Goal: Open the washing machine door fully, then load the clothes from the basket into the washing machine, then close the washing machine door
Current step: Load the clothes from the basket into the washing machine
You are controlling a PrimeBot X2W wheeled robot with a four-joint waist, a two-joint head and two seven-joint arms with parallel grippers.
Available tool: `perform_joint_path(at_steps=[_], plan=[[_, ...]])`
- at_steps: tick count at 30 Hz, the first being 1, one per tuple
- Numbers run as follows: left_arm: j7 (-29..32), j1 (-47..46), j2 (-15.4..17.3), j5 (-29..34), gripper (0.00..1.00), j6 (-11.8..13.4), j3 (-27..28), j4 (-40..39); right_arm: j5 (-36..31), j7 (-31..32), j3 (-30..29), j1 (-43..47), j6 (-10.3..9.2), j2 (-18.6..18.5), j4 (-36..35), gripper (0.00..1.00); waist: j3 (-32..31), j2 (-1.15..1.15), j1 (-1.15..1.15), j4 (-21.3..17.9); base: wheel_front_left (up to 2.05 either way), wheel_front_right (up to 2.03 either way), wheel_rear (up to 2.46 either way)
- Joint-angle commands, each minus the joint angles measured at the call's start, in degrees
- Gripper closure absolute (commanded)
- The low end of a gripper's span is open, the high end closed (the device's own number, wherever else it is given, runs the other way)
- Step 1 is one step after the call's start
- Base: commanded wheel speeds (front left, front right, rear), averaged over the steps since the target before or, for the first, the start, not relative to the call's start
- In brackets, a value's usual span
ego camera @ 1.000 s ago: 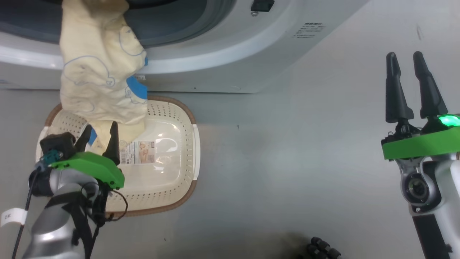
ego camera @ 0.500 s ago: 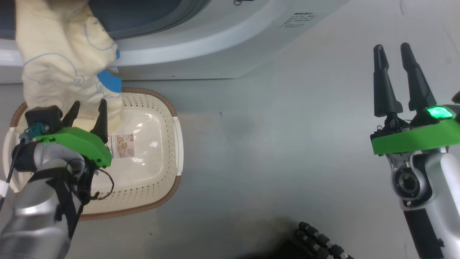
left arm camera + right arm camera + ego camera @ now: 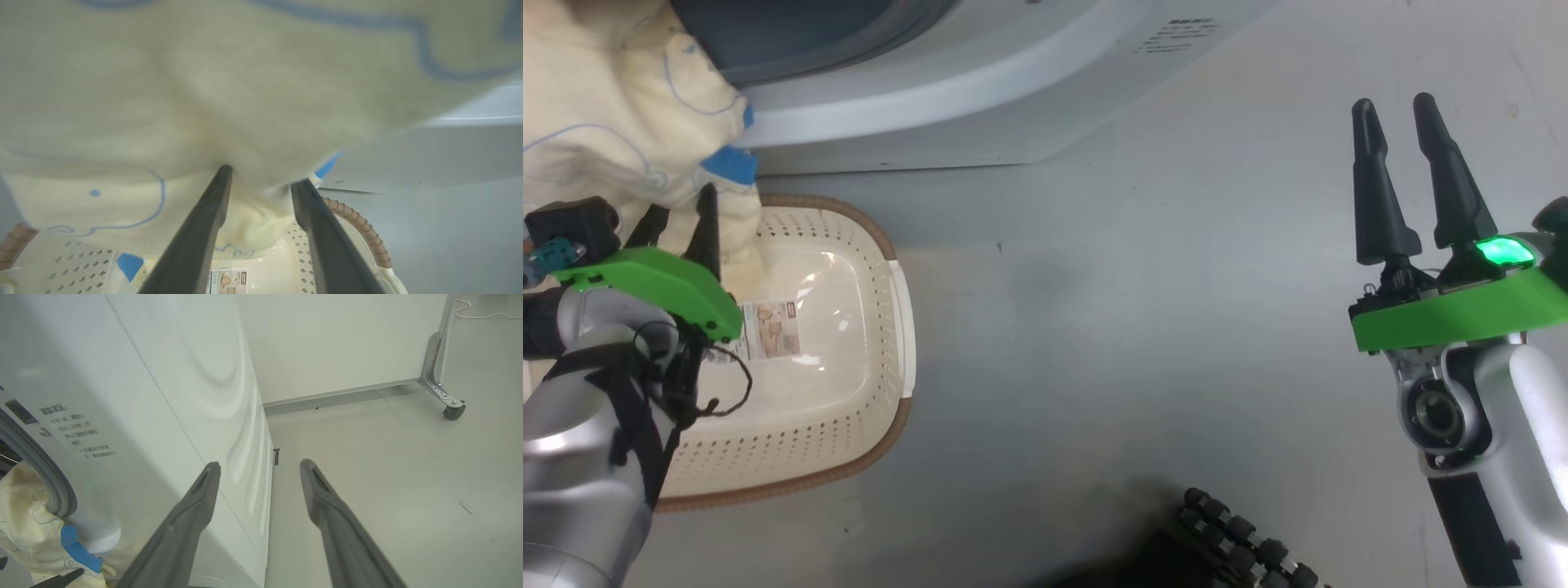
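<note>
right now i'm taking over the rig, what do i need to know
Left gripper: jaws apart around a fold of the clothes, low over the basket; whether it grips is unclear.
Right gripper: open, empty, over the floor.
The clothes hang from the washer mouth down into the basket.
Done: washer mouth open, clothes partly in.
To do: get the clothes fully inside, then close the door.

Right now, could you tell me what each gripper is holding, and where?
Right gripper holds nothing. Left gripper straddles the clothes near their lower end, jaws apart; a grip cannot be told.
</note>
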Motion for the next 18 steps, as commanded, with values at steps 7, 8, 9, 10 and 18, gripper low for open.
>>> perform_joint_path(at_steps=[7, 8, 9, 10, 18], plan=[[-0.38, -1.03, 2.87, -1.31, 1.00, 0.01, 1.42, -1.21, -0.10, -0.36, 0.40, -0.13, 0.58, -0.24, -1.91, 0.00, -0.07, 0.00, -0.01, 0.02, 0.00, 0.00, 0.00], [-0.38, -0.86, 2.85, -1.31, 1.00, 0.01, 1.48, -1.44, -0.14, -0.36, 0.28, -0.12, 0.58, -0.25, -1.89, 0.00, -0.21, 0.00, -0.01, 0.18, 0.00, 0.00, 0.00], [-0.38, -0.66, 2.83, -1.28, 1.00, 0.01, 1.62, -1.74, -0.17, -0.36, 0.13, -0.09, 0.58, -0.27, -1.89, 0.00, -0.41, 0.00, -0.01, 0.38, 0.00, 0.00, 0.00], [-0.38, -0.39, 2.85, -1.31, 1.00, 0.01, 1.83, -2.05, -0.19, -0.36, 0.05, -0.10, 0.58, -0.26, -1.92, 0.00, -0.57, 0.00, -0.01, 0.53, 0.00, 0.00, 0.00], [-0.38, 3.30, 2.26, 1.33, 1.00, 0.01, 6.74, -7.40, -0.39, -0.36, -0.61, 0.14, 0.58, -0.14, -1.73, 0.00, -3.12, 0.00, -0.01, 2.69, 0.00, 0.00, 0.00]])
